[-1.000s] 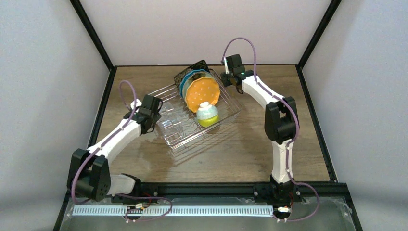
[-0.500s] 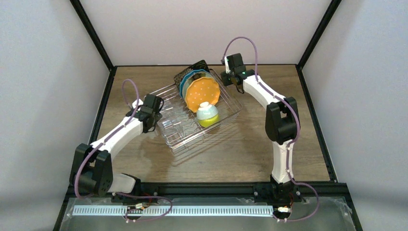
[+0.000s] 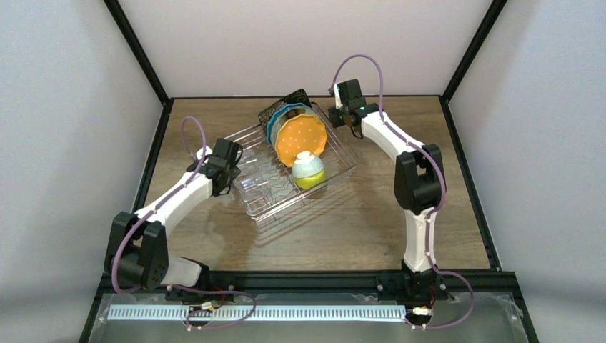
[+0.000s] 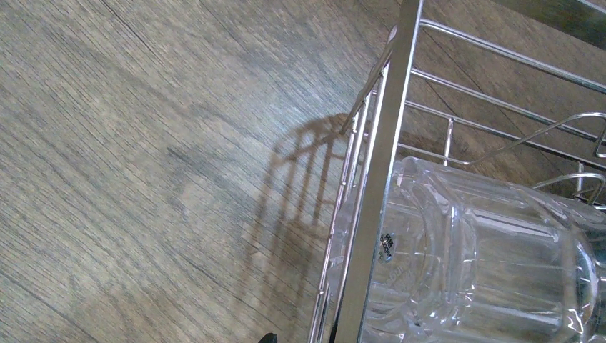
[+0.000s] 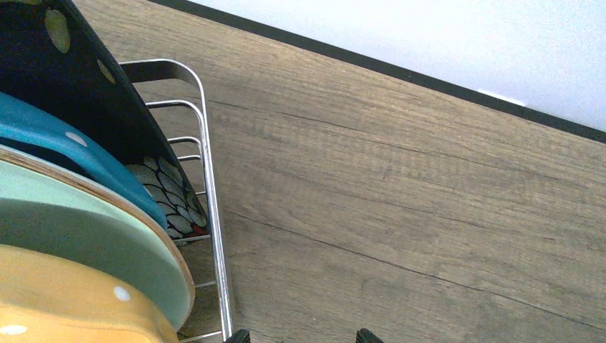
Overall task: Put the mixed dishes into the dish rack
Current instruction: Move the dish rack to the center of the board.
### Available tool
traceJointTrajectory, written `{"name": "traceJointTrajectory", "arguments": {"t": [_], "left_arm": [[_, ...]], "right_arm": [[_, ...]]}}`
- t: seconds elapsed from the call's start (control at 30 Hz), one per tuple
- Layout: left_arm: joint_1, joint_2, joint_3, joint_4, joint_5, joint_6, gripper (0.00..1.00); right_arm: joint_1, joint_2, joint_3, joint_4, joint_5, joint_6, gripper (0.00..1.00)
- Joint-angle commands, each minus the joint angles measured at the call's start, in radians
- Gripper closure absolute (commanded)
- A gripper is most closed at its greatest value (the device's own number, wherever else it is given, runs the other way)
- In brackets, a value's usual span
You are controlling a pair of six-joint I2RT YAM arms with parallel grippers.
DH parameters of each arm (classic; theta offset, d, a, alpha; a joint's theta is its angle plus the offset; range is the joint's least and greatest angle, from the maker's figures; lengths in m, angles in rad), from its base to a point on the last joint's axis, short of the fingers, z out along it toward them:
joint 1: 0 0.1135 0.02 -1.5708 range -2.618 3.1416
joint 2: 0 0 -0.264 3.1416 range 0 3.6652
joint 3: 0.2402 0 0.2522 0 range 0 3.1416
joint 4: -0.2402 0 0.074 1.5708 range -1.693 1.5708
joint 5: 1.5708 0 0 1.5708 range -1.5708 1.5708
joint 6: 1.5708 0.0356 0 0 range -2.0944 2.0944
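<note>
Place: robot lab test cell | Walls: plain pale panels (image 3: pixel 286 43) held in black frame struts (image 3: pixel 136 50) | Setup: wood-grain table (image 3: pixel 371 221), left arm (image 3: pixel 175 200) and right arm (image 3: pixel 414 214) bolted to black rail (image 3: pixel 307 280) at near edge

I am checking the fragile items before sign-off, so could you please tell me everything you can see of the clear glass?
The clear glass is colourless and see-through, with thick walls, lengthwise ribs and a small label near one end. It looks whole, and no liquid shows in it. It seems to lie on its side on the wires of the dish rack, close against the inside of the rim bar at the rack's left edge. Nothing else is seen touching it.
</note>
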Motion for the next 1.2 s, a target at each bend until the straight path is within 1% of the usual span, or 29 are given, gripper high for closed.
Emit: {"name": "traceJointTrajectory", "arguments": {"t": [0.0,0.4,0.5,0.6,0.7,0.77,0.83,0.9,0.93,1.03,1.07,1.17], "left_arm": [[0.013,0.016,0.020,0.000,-0.001,0.013,0.50],[0.018,0.036,0.034,0.003,0.005,0.020,0.51],[0.018,0.039,0.036,0.003,0.007,0.021,0.52],[0.019,0.041,0.037,0.004,0.009,0.022,0.55],[0.019,0.041,0.036,0.004,0.010,0.023,0.57],[0.019,0.041,0.033,0.004,0.011,0.024,0.57],[0.019,0.040,0.030,0.003,0.011,0.025,0.58],[0.019,0.039,0.026,0.003,0.014,0.024,0.62],[0.020,0.038,0.025,0.003,0.014,0.024,0.62],[0.019,0.036,0.022,0.000,0.015,0.025,0.65],[0.019,0.036,0.021,0.000,0.014,0.026,0.67],[0.019,0.039,0.021,-0.003,0.016,0.029,0.71]], "right_arm": [[0.008,-0.030,-0.009,-0.025,-0.045,0.016,0.15],[0.009,-0.047,0.013,-0.038,-0.072,0.016,0.15],[0.009,-0.047,0.014,-0.042,-0.084,0.038,0.15],[0.010,-0.043,0.005,-0.046,-0.093,0.038,0.16],[0.009,-0.040,-0.009,-0.047,-0.098,0.038,0.19],[0.009,-0.032,-0.014,-0.052,-0.098,0.038,0.26],[0.009,-0.024,-0.021,-0.060,-0.098,0.041,0.37],[0.009,-0.020,-0.032,-0.060,-0.122,0.046,0.49],[0.009,-0.018,-0.040,-0.059,-0.124,0.049,0.59],[0.009,-0.015,-0.056,-0.061,-0.129,0.056,0.75],[0.009,-0.013,-0.061,-0.062,-0.128,0.060,0.80],[0.009,-0.011,-0.080,-0.061,-0.129,0.069,0.86]]}}
